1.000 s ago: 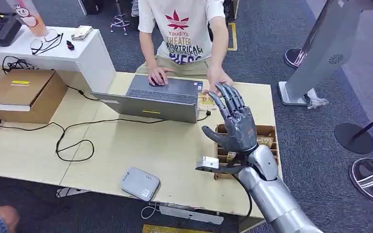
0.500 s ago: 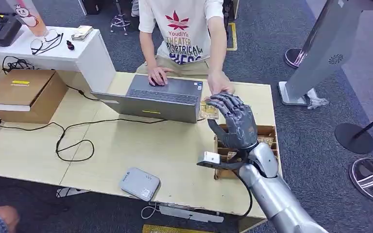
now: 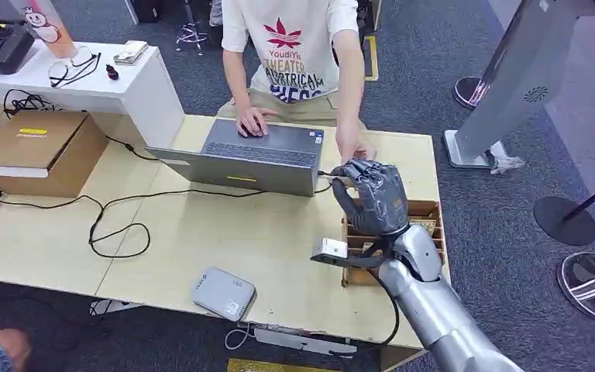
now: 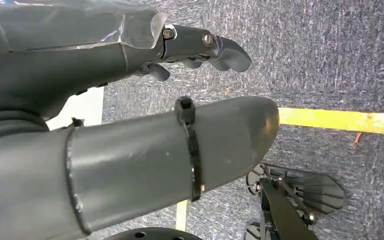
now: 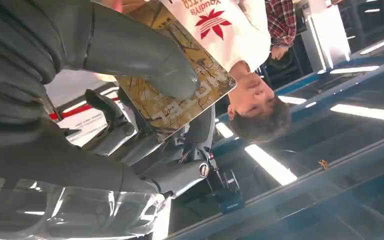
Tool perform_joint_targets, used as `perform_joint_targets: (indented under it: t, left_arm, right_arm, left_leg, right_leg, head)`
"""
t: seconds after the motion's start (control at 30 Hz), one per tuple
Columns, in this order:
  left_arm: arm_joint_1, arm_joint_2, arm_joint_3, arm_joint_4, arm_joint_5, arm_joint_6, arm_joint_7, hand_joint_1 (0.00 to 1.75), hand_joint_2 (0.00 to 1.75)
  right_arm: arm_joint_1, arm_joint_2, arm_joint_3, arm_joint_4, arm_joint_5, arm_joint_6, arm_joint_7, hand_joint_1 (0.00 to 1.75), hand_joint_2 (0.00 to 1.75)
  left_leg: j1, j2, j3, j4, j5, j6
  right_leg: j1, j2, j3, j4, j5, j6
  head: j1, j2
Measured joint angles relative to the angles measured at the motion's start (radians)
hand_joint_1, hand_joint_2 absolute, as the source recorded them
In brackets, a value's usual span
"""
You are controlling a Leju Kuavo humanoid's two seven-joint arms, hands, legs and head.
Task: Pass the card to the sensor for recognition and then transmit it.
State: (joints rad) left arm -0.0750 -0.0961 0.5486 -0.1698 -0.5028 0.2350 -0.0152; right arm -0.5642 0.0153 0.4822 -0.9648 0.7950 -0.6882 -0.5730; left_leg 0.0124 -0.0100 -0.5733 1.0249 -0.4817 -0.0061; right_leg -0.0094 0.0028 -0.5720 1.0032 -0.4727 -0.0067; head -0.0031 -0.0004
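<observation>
1. Head view: the right robot hand (image 3: pixel 373 198) is hovering over the far right part of the table (image 3: pixel 201 232), just beside the corner of the laptop (image 3: pixel 240 159), with its fingers curling down and inward; a person's hand (image 3: pixel 354 147) is reaching in and sitting right at those fingertips; the card is hidden under the fingers here; the grey sensor (image 3: pixel 223 293) is lying near the table's front edge, well apart from the right robot hand; a wooden box (image 3: pixel 426 213) is sitting partly under the wrist.

2. Left wrist view: the left robot hand (image 4: pixel 130 125) is hanging over carpet with a yellow line; its fingers are lying loosely apart and nothing is between them.

3. Right wrist view: the card (image 5: pixel 180 95), printed in tan, is being pinched between the thick thumb (image 5: pixel 145 60) and the darker fingers (image 5: pixel 130 140) behind it; much of the card is sticking out past the thumb; the person's shirt is showing beyond it.

4. Doing this step well, as I judge it: the pinch should be firm before the robot hand pulls away, since the person's hand may not have let go; then the card should be carried low and flat toward the sensor, keeping its free end leading and steering wide of the laptop and its cable (image 3: pixel 116 225).
</observation>
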Motion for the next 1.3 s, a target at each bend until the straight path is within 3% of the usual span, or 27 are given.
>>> perform_joint_targets:
  t: [0.27, 0.37, 0.43, 0.53, 0.63, 0.8, 0.97, 1.07, 1.3]
  left_arm:
    - [0.002, 0.0, 0.0, 0.0, 0.0, -0.003, -0.008, 0.0, 0.0]
    - [0.003, 0.0, 0.0, 0.0, 0.003, -0.003, -0.01, 0.0, 0.0]
    - [0.004, 0.0, 0.0, 0.0, 0.006, -0.003, -0.011, 0.0, 0.0]
    - [0.006, 0.001, 0.0, 0.0, 0.01, -0.003, -0.011, 0.0, 0.0]
    - [0.009, 0.001, 0.0, 0.0, 0.013, -0.008, -0.011, 0.0, 0.0]
    - [0.014, 0.002, 0.0, 0.0, 0.015, -0.017, -0.019, 0.0, 0.0]
    - [0.013, 0.002, 0.0, 0.0, 0.013, -0.008, 0.003, 0.0, 0.0]
    - [0.013, 0.002, 0.0, 0.0, 0.015, -0.008, 0.005, 0.0, 0.0]
    - [0.007, 0.002, 0.0, 0.0, 0.022, -0.008, 0.016, 0.0, 0.0]
  right_arm:
    - [0.001, 0.0, -0.001, 0.0, -0.05, 0.002, -0.014, 1.75, 1.75]
    - [0.002, 0.0, 0.002, -0.007, -0.237, 0.06, -0.029, 1.75, 1.75]
    - [0.004, -0.001, 0.008, -0.023, -0.362, 0.122, -0.027, 1.75, 1.75]
    - [0.013, -0.007, 0.021, -0.082, -0.576, 0.273, -0.011, 1.75, 1.75]
    - [0.029, -0.025, 0.035, -0.15, -0.672, 0.355, -0.003, 1.75, 1.75]
    - [0.107, -0.082, 0.069, -0.293, -0.871, 0.563, 0.013, 1.75, 1.75]
    - [0.173, -0.137, 0.117, -0.387, -0.957, 0.735, 0.046, 1.75, 1.75]
    - [0.198, -0.156, 0.15, -0.404, -0.951, 0.788, 0.058, 1.75, 1.75]
    - [0.198, -0.15, 0.301, -0.28, -0.933, 0.899, 0.078, 1.75, 1.75]
  left_leg:
    - [0.0, 0.0, 0.0, 0.0, 0.0, 0.0]
    - [0.0, 0.0, 0.0, 0.0, 0.0, 0.0]
    - [0.0, 0.0, 0.0, 0.0, 0.0, 0.0]
    - [0.0, 0.0, 0.0, 0.0, 0.0, 0.0]
    - [0.0, 0.0, 0.0, 0.0, 0.0, 0.0]
    - [0.0, 0.0, -0.001, 0.0, -0.001, 0.0]
    - [0.0, 0.0, -0.001, 0.0, -0.001, 0.0]
    - [0.0, 0.0, -0.001, 0.0, -0.001, 0.0]
    - [0.001, 0.001, -0.002, 0.0, -0.001, 0.0]
  right_leg:
    - [0.0, 0.0, 0.0, 0.0, 0.0, 0.0]
    - [0.0, 0.0, 0.0, 0.0, 0.0, 0.0]
    - [0.0, 0.0, 0.0, 0.0, 0.0, 0.0]
    - [0.0, 0.0, -0.001, 0.0, 0.0, 0.0]
    - [0.0, 0.0, -0.001, 0.0, 0.0, 0.0]
    - [0.0, 0.0, -0.002, 0.0, 0.0, 0.0]
    - [0.0, 0.0, -0.002, 0.0, 0.0, 0.0]
    - [0.0, 0.0, -0.002, 0.0, 0.0, 0.0]
    - [0.0, 0.0, -0.002, 0.0, 0.0, 0.0]
  head:
    - [0.0, 0.0]
    - [0.0, 0.0]
    - [0.0, 0.0]
    - [0.0, 0.0]
    - [0.0, 0.0]
    - [0.0, 0.0]
    - [0.0, 0.0]
    - [0.0, 0.0]
    - [0.0, 0.0]
